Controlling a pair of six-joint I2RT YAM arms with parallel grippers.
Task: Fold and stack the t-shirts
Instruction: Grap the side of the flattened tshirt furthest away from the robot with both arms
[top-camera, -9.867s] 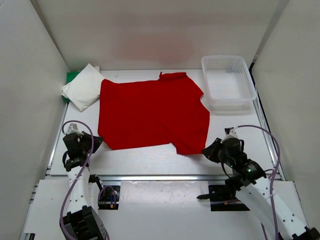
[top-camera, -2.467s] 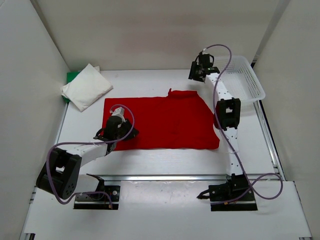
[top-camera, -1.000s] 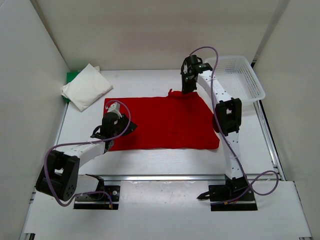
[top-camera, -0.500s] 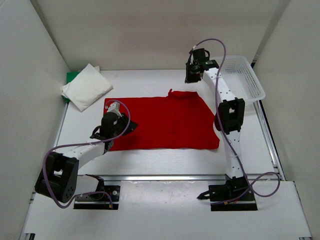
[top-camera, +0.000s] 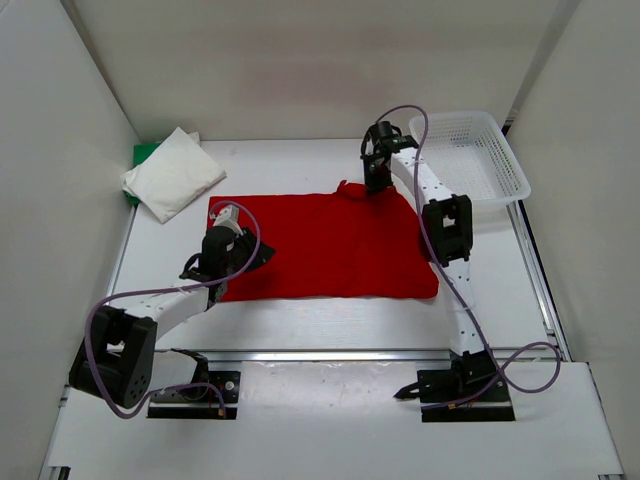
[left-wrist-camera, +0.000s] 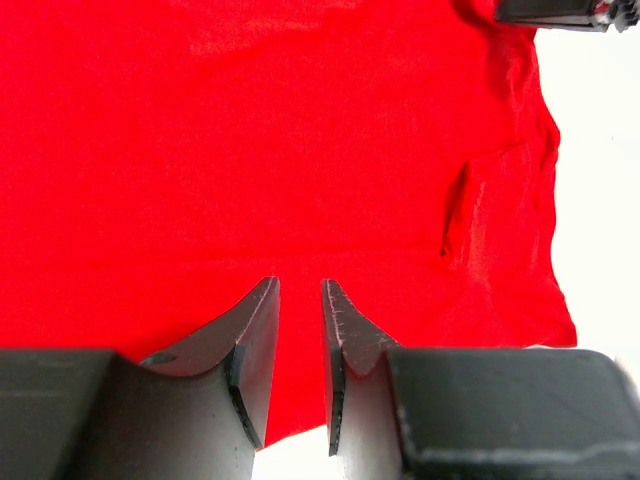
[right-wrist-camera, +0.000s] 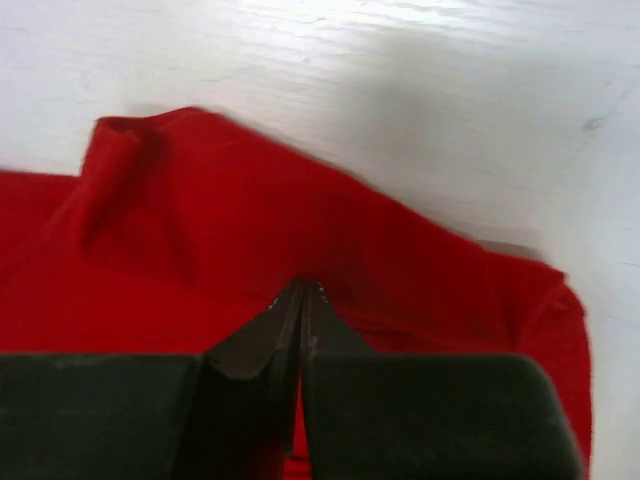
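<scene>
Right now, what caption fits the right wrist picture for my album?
Right claw shut, pinching the red t-shirt at its rumpled edge on the white table.

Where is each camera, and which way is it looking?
Top camera: above and behind the robot, looking down at the table, red t-shirt and basket; the left arm and right arm show.
Left wrist camera: on the left arm, facing down onto the red t-shirt; the left pincer shows.
Right wrist camera: on the right arm, facing the t-shirt's far edge; the shut right pincer shows.
Shared: all three see the red t-shirt.
</scene>
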